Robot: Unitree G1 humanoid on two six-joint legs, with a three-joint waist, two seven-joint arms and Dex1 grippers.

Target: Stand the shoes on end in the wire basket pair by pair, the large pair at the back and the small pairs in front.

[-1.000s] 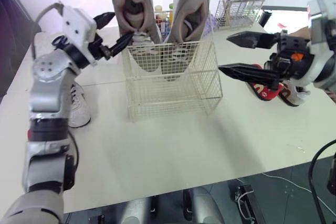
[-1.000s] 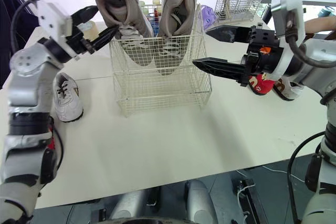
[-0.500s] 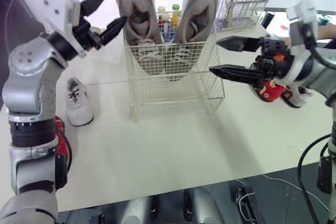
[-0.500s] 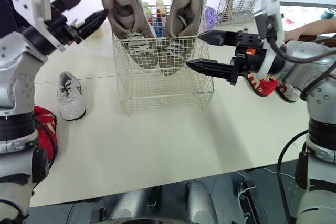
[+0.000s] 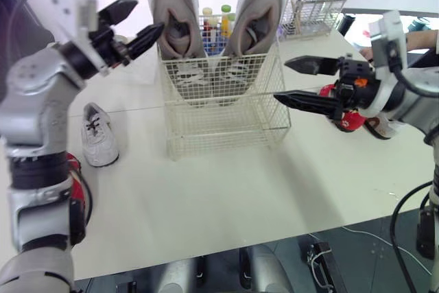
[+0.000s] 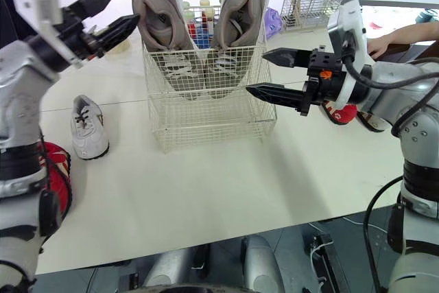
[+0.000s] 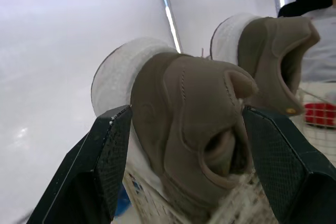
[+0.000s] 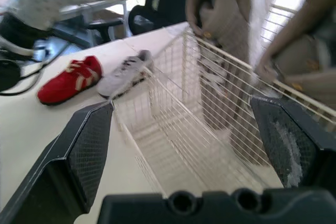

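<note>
Basket (image 5: 226, 118) of pale wire sits square in the middle of the tabletop (image 5: 226, 197), and the big pair is in. Both shoes stand on end along the back wall, heels up and openings facing forward. The left large shoe (image 5: 175, 22) and the right large shoe (image 5: 257, 12) are side by side, well proud of the rim. The front half of the basket is bare wire.

Up on the left, the left end effector (image 5: 147, 16) hovers at the basket's upper left corner with its fingers spread apart and nothing between them. Its lower tip is just beside the edge of the left large shoe, and contact is too close to call. Over on the right, the right end effector (image 5: 281, 79) hangs level beside the basket's right wall, fingers wide apart and empty.

Now the small ones. A white small shoe (image 5: 98, 143) lies flat on the tabletop left of the basket, with a red small shoe (image 8: 68, 80) just in front of it. Off to the right, behind the right end effector, sits another red shoe (image 5: 346, 120) with a pale shoe (image 5: 381, 128) right beside it.
</note>
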